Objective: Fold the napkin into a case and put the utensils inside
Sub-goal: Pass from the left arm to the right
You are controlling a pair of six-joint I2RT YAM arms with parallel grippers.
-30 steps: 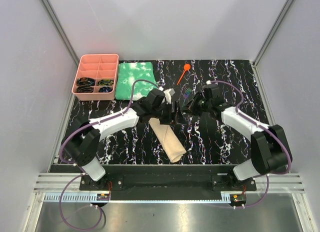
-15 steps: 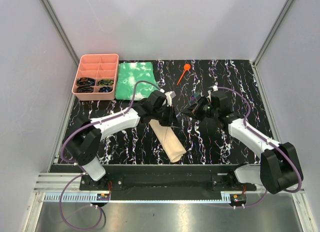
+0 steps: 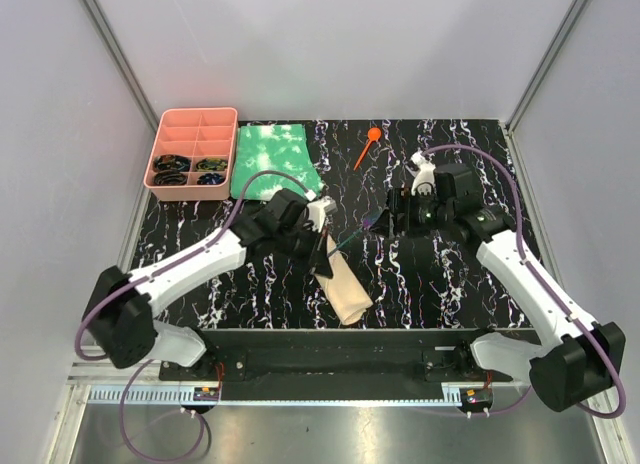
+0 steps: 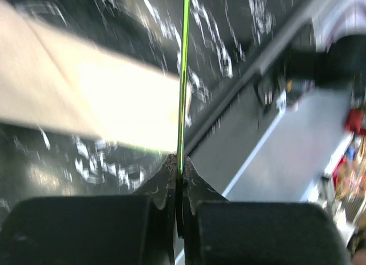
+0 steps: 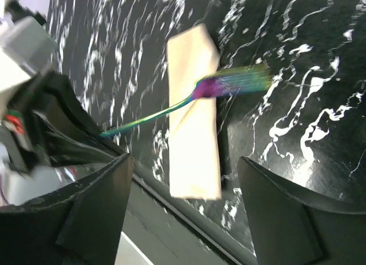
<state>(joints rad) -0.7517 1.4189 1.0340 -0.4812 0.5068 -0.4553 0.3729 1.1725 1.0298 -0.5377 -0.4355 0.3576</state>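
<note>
The tan napkin (image 3: 340, 284) lies folded into a long strip near the front edge, also seen in the right wrist view (image 5: 194, 111) and the left wrist view (image 4: 86, 99). My left gripper (image 3: 325, 246) (image 4: 178, 159) is shut on the handle of the slim teal utensil (image 3: 352, 237) (image 4: 183, 76), a fork with a rainbow sheen (image 5: 229, 85), and holds it in the air over the napkin's far end. To the right of the fork's head, my right gripper (image 3: 393, 214) (image 5: 186, 159) stands open and holds nothing. The orange spoon (image 3: 368, 146) lies at the back of the table.
A pink compartment tray (image 3: 195, 119) with dark items stands at the back left. A green-and-white mottled cloth (image 3: 272, 159) lies beside it. Grey walls close in both sides, and a metal rail runs along the front edge.
My left gripper has shut on the fork's handle and drawn back to the left. My right gripper has opened, let go of the fork and pulled away to the right.
</note>
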